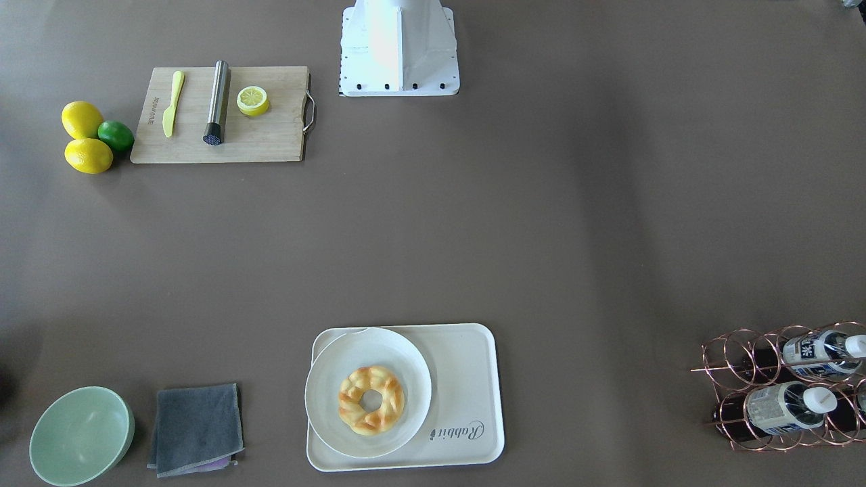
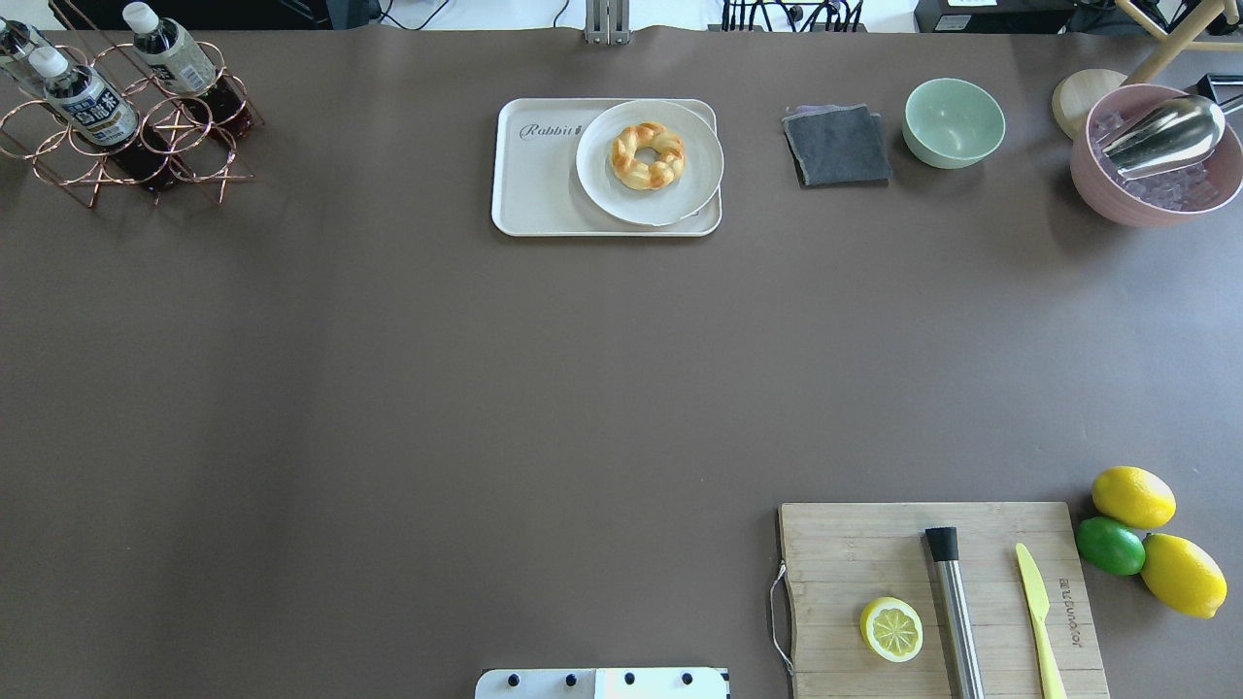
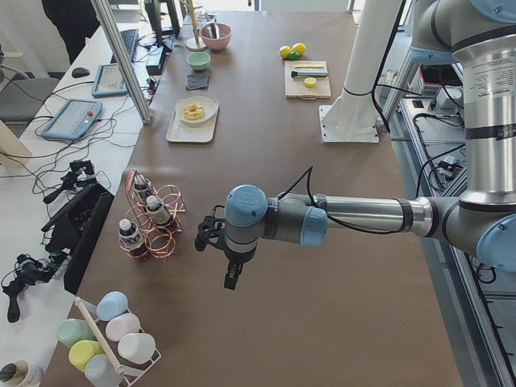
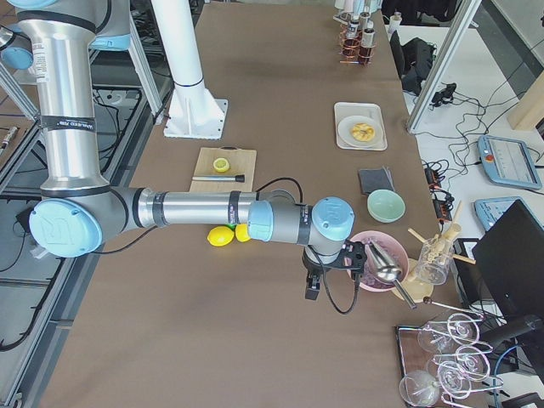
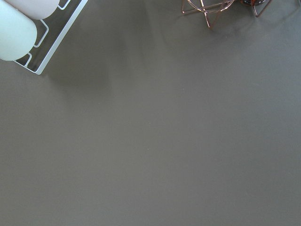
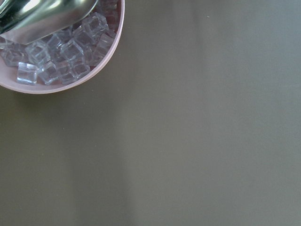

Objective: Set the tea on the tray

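Three tea bottles lie in a copper wire rack (image 2: 184,146) at the table's far left corner; the two best seen are one (image 2: 85,100) and another (image 2: 173,60), which also show in the front view (image 1: 788,408) (image 1: 820,352). The cream tray (image 2: 537,180) marked "Rabbit" sits at the far middle and carries a round white plate (image 2: 689,189) with a braided pastry ring (image 2: 648,155). My left gripper (image 3: 205,236) hovers over the table near the rack. My right gripper (image 4: 353,257) hovers beside a pink bowl. Both grippers show only in the side views, so I cannot tell whether they are open or shut.
A pink bowl (image 2: 1097,184) of ice cubes with a metal scoop (image 2: 1165,131) stands far right, beside a green bowl (image 2: 954,121) and a grey cloth (image 2: 837,146). A cutting board (image 2: 845,553) holds a lemon half, muddler and knife, with lemons and a lime (image 2: 1109,545) beside it. Pastel cups (image 3: 113,334) stand near the left arm.
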Tool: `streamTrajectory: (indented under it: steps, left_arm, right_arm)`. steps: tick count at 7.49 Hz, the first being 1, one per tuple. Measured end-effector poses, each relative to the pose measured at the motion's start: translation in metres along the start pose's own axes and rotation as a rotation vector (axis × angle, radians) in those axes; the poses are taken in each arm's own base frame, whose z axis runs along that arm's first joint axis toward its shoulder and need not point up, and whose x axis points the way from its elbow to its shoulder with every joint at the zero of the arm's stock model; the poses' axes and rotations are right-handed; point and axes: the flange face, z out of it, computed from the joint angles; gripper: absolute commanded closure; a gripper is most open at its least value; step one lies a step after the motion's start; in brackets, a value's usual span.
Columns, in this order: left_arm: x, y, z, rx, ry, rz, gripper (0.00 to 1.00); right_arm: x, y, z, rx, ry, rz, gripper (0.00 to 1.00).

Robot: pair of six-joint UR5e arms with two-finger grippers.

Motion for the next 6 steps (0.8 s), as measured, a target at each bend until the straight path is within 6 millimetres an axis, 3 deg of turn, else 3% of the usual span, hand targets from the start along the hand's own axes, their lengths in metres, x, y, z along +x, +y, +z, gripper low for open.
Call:
streamTrajectory:
  steps: [4,6]
  left_arm:
    - [0.005,-0.008,-0.006,0.018,0.006,0.014,0.02]
    - [0.015,-0.035,-0.02,0.057,0.003,0.052,0.02]
  right_arm:
    - [-0.003,-0.002,-0.004,0.008,-0.001,-0.003,0.0]
    - [-0.006,-0.004,-0.006,0.012,-0.001,-0.007,0.0]
